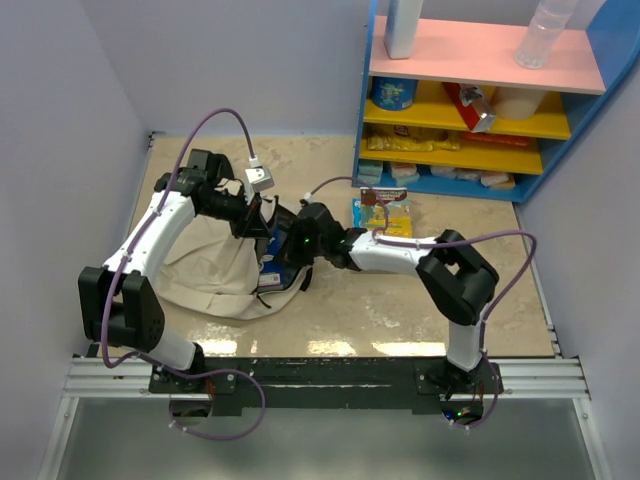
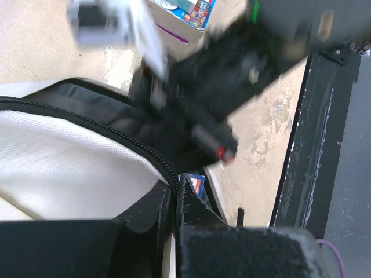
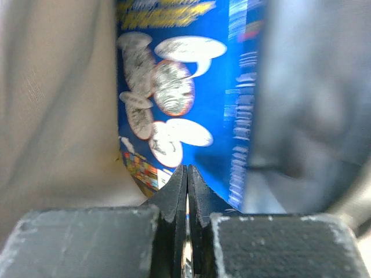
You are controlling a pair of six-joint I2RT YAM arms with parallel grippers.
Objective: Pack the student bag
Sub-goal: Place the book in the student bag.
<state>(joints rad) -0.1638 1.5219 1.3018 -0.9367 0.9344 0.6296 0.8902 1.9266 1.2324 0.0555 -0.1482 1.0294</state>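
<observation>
**Top external view:** The student bag (image 1: pixel 205 270) is seen lying flat on the left half of the desk (image 1: pixel 400 310). Its long axis runs roughly left to right and its open mouth is turned right, toward the desk's middle. The left hand (image 1: pixel 260 222) is placed at the far rim of the mouth, and the right hand (image 1: pixel 280 258) is reached in from the right. A blue printed item (image 1: pixel 268 268) is glimpsed in the opening, largely covered by both hands. Just beyond the right arm, printed books (image 1: pixel 385 215) lie on the desk. A shelf unit (image 1: pixel 480 50) stocked with goods stands at the far right.

**Left wrist view:** The left hand (image 2: pixel 175 194) is shown pinched narrow on the bag's black zipper trim, a grip not visible from above. Pale fabric (image 2: pixel 69 168) fills the left of the frame, and a blue corner (image 2: pixel 197 184) peeps out beside the fingertips. The right arm (image 2: pixel 232 75) crosses the frame as a dark blur. The black base rail (image 2: pixel 313 145) is seen at the right.

**Right wrist view:** The right hand (image 3: pixel 186 179) is shown fully closed, its tips at the lower edge of the blue item (image 3: pixel 191 87). Whether that edge is pinched cannot be told. The item stands between beige fabric (image 3: pixel 52 104) on the left and grey lining (image 3: pixel 307 104) on the right, inside the bag.
</observation>
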